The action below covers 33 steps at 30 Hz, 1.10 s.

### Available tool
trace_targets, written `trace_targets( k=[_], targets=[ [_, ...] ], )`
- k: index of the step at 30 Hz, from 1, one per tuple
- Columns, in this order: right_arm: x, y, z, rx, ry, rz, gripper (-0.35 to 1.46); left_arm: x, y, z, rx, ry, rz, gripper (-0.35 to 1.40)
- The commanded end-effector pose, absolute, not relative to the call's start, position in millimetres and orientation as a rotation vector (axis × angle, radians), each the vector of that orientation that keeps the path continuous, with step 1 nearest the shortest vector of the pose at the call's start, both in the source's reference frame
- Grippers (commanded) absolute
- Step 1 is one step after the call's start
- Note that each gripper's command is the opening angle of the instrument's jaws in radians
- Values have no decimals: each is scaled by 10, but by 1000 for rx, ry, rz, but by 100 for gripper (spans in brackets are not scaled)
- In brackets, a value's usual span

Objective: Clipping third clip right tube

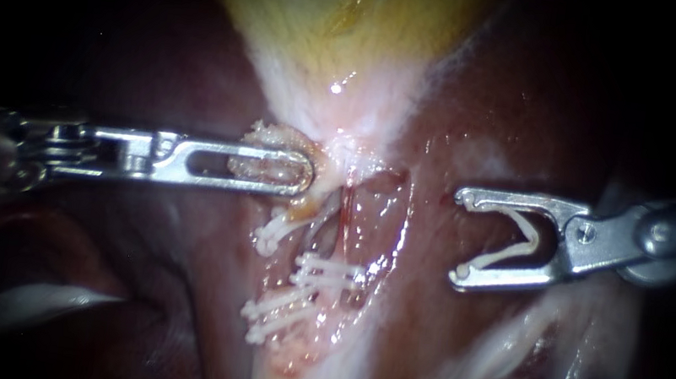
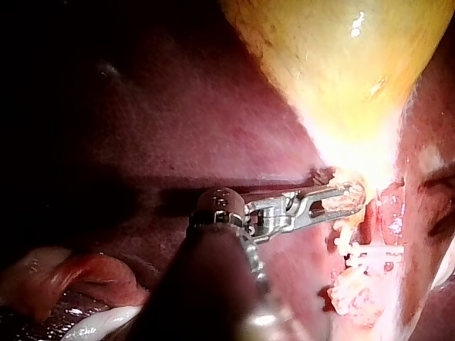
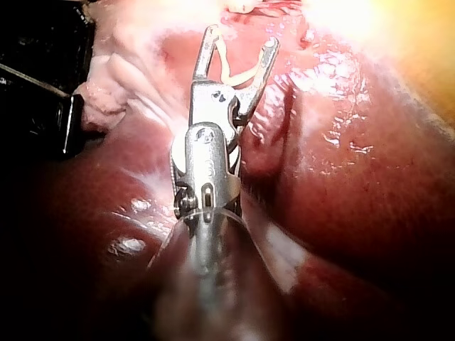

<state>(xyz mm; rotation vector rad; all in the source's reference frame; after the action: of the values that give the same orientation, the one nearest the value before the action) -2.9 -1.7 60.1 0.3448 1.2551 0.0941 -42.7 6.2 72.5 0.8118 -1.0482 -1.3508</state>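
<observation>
left tool (image 1: 302, 174): jaws clamped on pale tissue (image 1: 276, 135) at the gallbladder (image 1: 333, 10) neck. right tool (image 1: 462, 236): jaws spread wide, loaded clip (image 1: 519, 240) seated against both, over the liver (image 1: 441, 329) and well apart from the right tube (image 1: 346, 212). That tube runs down from the neck, just beside the left tool's tip. set clips (image 1: 327, 273) sit lower on the tubes.

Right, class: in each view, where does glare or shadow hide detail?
Endoscope view: small glints on the wet gallbladder, surroundings lost in shadow. Left wrist view: glare burns out the gallbladder's narrow end beside the left instrument. Right wrist view: glare beyond the right instrument and its clip; the liver glistens.
</observation>
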Motion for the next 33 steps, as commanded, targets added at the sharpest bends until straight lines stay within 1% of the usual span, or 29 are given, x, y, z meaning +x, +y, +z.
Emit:
trace_targets(
  k=[1,9,15,22,33],
  targets=[
    [-29,-17,600,345,1255,94,50,-427,62,725,812,-1048,-1351,-35],
    [-29,-17,600,345,1255,93,50,-419,68,719,824,-1045,-1347,-35],
    [-29,-17,600,345,1255,93,50,-395,86,697,808,-1037,-1375,-35],
    [-27,-17,600,345,1255,94,50,-368,100,663,791,-1074,-1393,-35],
    [-22,-17,599,343,1254,96,50,-367,97,655,785,-1080,-1393,-35]
  ],
)
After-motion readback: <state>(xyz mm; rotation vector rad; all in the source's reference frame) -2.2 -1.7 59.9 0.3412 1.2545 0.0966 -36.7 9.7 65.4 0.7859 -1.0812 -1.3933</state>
